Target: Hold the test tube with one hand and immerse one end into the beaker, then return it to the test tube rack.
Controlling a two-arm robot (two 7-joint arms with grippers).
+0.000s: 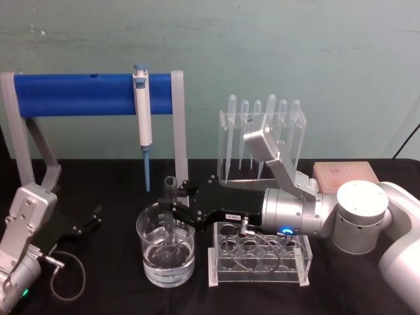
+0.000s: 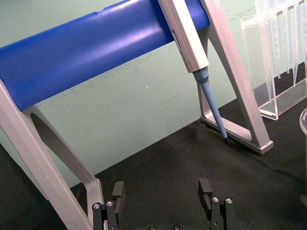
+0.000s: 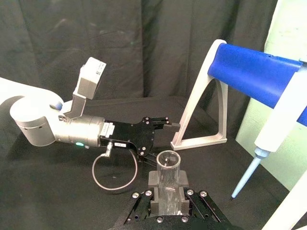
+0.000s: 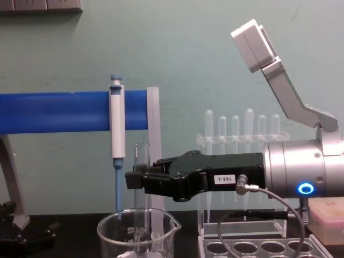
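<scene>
Right pincer (image 1: 172, 207), clamped on the upright test tube (image 1: 170, 187), holds its lower end inside the beaker (image 1: 152, 262), rack (image 1: 259, 270) just to its right; left pincer (image 1: 87, 222) idles open, well left.

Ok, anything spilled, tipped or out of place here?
Nothing stands out. The right pincer holds the test tube upright, lower end in the beaker; the rack stands level, no spill visible. Left pincer rests open at left.

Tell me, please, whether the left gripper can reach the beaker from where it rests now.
Probably yes. The left gripper lies open to the left of the beaker, with bare black cloth between them. Only the beaker's mouth is taken: the right gripper holds the test tube down into it.
</scene>
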